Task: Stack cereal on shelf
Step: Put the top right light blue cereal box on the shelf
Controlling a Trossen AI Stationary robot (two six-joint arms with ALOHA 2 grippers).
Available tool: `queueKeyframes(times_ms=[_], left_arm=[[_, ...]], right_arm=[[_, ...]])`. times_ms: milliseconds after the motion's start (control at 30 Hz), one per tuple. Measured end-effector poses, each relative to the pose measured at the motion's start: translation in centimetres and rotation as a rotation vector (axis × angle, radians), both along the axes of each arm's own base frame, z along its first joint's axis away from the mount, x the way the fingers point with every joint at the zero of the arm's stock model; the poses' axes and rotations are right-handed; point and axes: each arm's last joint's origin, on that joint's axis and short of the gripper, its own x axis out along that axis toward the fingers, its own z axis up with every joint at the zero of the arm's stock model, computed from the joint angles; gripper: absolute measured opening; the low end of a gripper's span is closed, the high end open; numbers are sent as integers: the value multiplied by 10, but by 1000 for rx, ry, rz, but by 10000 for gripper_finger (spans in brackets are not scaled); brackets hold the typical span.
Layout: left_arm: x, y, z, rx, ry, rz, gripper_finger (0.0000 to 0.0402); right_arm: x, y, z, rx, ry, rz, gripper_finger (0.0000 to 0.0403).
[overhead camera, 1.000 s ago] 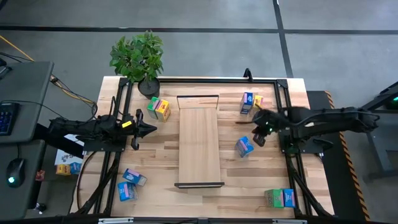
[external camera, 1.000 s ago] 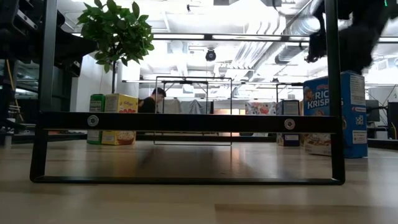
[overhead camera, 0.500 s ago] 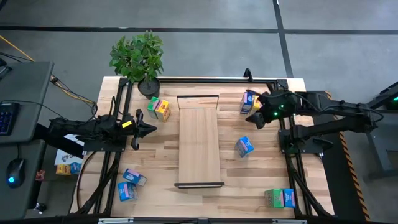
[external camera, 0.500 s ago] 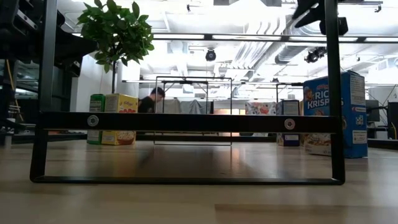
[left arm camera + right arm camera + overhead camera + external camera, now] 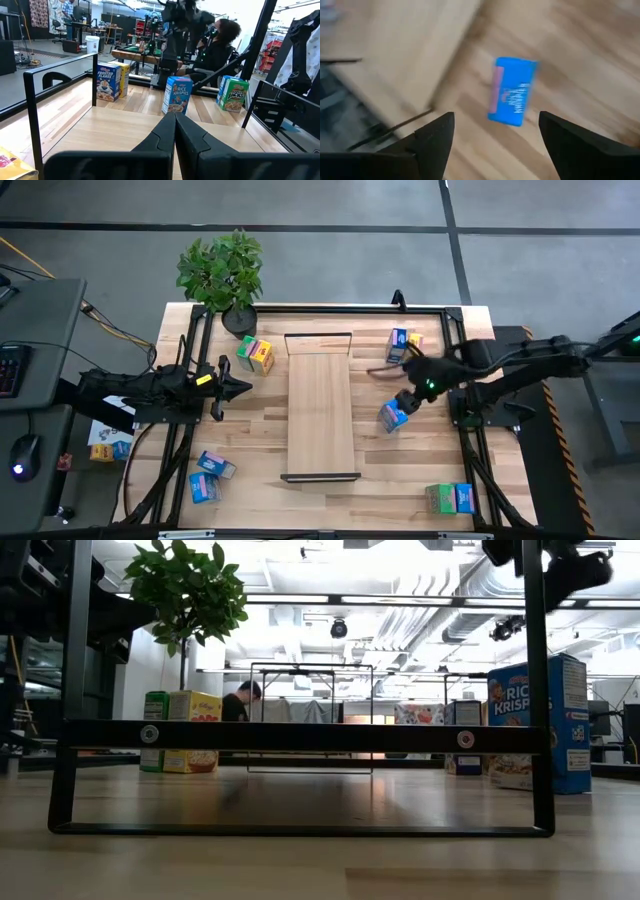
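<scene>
Surface: your plank tabletop point(image 5: 250, 430) carries the long light-wood shelf point(image 5: 321, 410) mid-table.
Right gripper point(image 5: 405, 399): fingers apart, poised over the small blue cardboard cereal box point(image 5: 392, 417) beside the shelf's right edge.
Left gripper point(image 5: 243, 388): fingers together, parked left of the shelf.

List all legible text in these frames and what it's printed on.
"FROSTED FLAKES": blue cardboard cereal box beside a yellow one, left wrist view.
"RICE KRISPIES": blue cardboard cereal box standing alone right of the shelf, same view; low view shows only "RIC / KRISP".
"JACKS": green cardboard cereal box.
Other boxes' print: too small or blurred.
</scene>
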Motion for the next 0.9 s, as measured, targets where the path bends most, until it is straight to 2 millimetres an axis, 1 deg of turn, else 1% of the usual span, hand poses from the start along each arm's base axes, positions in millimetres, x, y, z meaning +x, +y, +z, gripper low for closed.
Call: queueKeyframes(times_ms=[200, 300, 400, 733, 900], left_arm=[[0, 0, 0, 0, 0, 0, 0], [0, 0, 0, 0, 0, 0, 0], [0, 0, 0, 0, 0, 0, 0], [0, 0, 0, 0, 0, 0, 0], [0, 0, 0, 0, 0, 0, 0]], right_arm=[[16, 21, -18, -123, 66, -114, 284], [23, 26, -30, -180, 135, -146, 284], [32, 29, -40, -225, 168, -151, 284], [54, 36, -71, -295, 288, -84, 284], [62, 39, -86, -288, 361, -45, 284]])
